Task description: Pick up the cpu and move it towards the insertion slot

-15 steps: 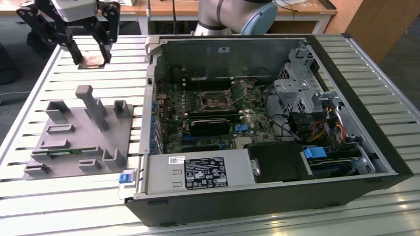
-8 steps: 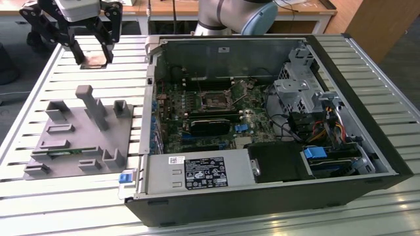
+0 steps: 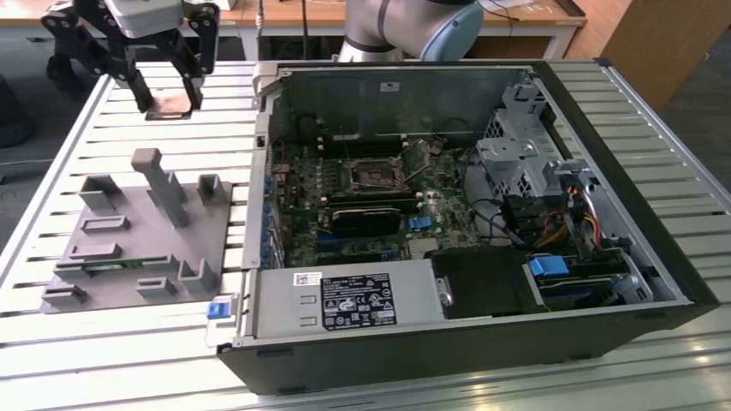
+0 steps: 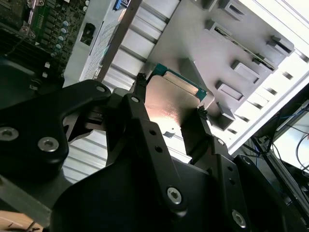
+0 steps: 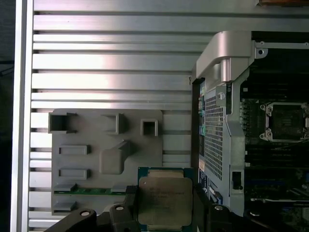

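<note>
My gripper [image 3: 169,101] hangs above the slatted table at the exterior view's far left, shut on the cpu [image 3: 173,108], which is clear of the table. In both wrist views the flat silver chip with its teal-edged rim sits between two black fingers [image 4: 140,92], held by opposite edges: cpu [image 4: 169,99], cpu [image 5: 165,200]. The insertion slot [image 3: 375,174] is a square silver-framed socket with a dark centre on the motherboard inside the open case, well off to the exterior view's right of the gripper. The first wrist view shows the insertion slot [image 5: 285,121] too.
A grey parts fixture [image 3: 137,231] with raised posts lies on the table below the gripper, with a green memory stick [image 3: 109,265] in one groove. The open computer case [image 3: 639,282] has tall walls around the board. The arm's base [image 3: 412,26] stands behind it.
</note>
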Controlling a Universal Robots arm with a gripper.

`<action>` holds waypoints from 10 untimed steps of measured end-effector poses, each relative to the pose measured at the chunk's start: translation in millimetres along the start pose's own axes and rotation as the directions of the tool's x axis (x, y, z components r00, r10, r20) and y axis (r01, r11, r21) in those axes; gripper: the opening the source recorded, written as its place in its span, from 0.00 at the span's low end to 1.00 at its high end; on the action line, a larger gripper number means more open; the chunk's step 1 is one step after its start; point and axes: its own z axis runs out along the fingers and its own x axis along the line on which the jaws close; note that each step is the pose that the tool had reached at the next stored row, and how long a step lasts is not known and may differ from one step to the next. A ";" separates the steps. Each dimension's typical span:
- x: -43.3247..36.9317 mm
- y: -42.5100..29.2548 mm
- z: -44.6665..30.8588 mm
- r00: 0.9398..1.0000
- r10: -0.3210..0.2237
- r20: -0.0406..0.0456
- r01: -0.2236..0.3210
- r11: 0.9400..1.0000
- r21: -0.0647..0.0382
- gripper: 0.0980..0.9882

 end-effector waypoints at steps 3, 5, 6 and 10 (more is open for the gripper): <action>-1.6 0.0 0.0 1.000 0.000 0.000 0.000 1.000 0.000 0.50; -2.6 0.0 0.0 1.000 0.000 0.000 0.000 1.000 0.000 0.50; -3.0 0.0 0.0 1.000 0.000 0.000 0.000 1.000 0.000 0.50; -5.0 0.0 0.0 1.000 0.000 0.000 0.000 1.000 0.000 0.50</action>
